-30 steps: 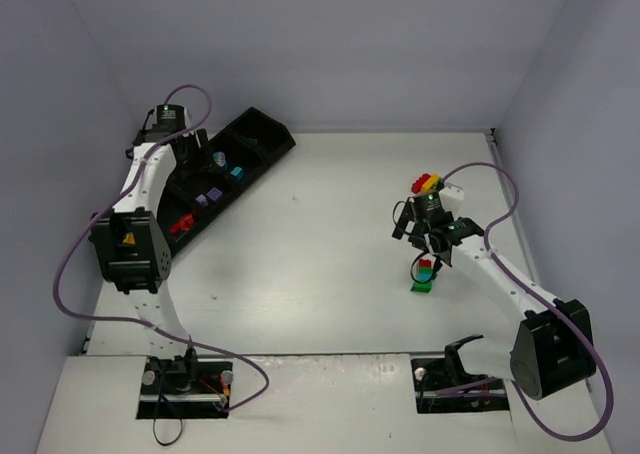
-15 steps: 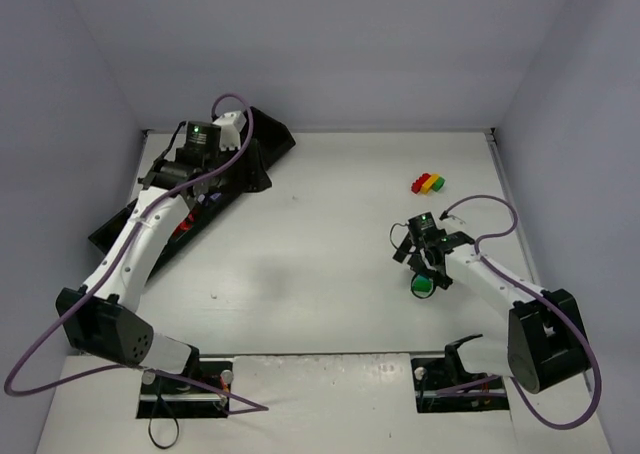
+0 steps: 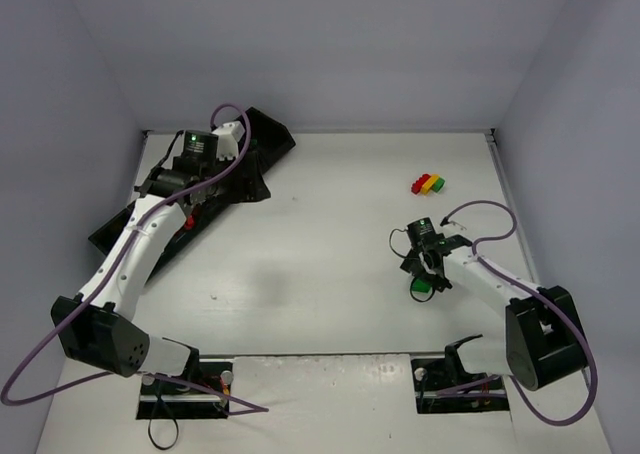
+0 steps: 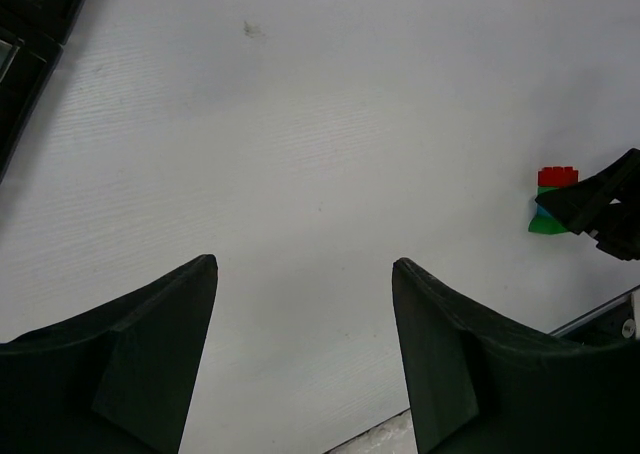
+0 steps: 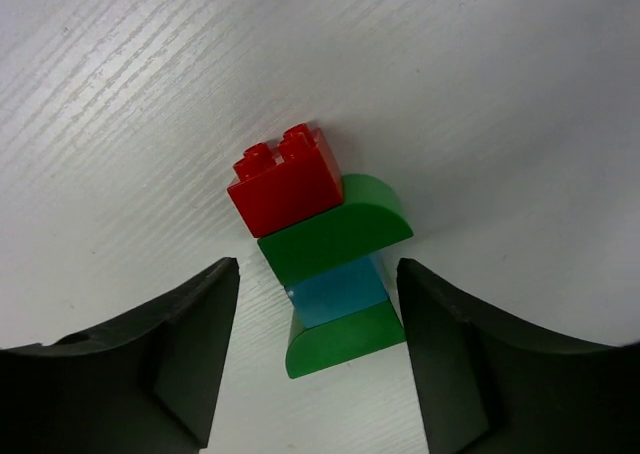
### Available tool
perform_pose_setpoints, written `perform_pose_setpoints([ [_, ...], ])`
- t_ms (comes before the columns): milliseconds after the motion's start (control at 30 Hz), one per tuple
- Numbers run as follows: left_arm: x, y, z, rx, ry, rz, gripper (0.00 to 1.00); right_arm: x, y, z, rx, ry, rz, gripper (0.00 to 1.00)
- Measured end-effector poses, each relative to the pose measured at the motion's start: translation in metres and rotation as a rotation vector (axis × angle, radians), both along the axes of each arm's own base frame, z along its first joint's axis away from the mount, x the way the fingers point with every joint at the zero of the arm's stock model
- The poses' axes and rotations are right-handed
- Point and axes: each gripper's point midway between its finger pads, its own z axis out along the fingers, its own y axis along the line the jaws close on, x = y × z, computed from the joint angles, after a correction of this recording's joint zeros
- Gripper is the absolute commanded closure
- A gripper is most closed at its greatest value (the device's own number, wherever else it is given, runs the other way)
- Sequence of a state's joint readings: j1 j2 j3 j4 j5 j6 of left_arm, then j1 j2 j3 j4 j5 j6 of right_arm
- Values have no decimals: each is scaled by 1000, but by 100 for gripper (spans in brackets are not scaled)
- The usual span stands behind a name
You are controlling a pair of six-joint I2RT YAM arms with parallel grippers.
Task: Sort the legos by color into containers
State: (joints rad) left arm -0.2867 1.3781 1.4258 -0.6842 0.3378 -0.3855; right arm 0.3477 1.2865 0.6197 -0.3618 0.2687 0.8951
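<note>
left gripper [image 4: 303, 269]: hangs over bare table just right of the black tray [image 3: 272, 134], jaws apart, empty | right gripper [image 5: 315, 274]: sits far right of the tray, jaws apart either side of the red-green-teal lego stack [image 5: 335, 239], not touching | red-yellow-green lego row [image 3: 428, 184]: lies well right of the tray

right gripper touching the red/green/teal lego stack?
Cannot tell. Right wrist view: the right gripper straddles the lego stack; bare table shows between it and one finger, but the other finger meets the bottom green brick with no clear gap.
</note>
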Motion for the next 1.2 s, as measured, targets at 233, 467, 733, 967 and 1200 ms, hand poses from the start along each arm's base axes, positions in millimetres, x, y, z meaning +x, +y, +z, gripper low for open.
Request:
perform_pose_setpoints([
  [233, -9, 0, -6, 5, 28, -17, 35, 0, 0, -5, -43, 23, 59, 75],
  [467, -26, 1, -1, -14, 19, -39, 35, 18, 39, 4, -78, -51, 306, 100],
  [733, -42, -19, 12, -109, 21, -156, 35, 62, 122, 70, 5, -372, 793, 100],
  [967, -51, -52, 32, -284, 35, -295, 28, 65, 179, 153, 68, -731, 1213, 99],
  [1200, -50, -94, 18, -332, 131, -369, 28, 52, 203, 170, 83, -827, 1440, 100],
])
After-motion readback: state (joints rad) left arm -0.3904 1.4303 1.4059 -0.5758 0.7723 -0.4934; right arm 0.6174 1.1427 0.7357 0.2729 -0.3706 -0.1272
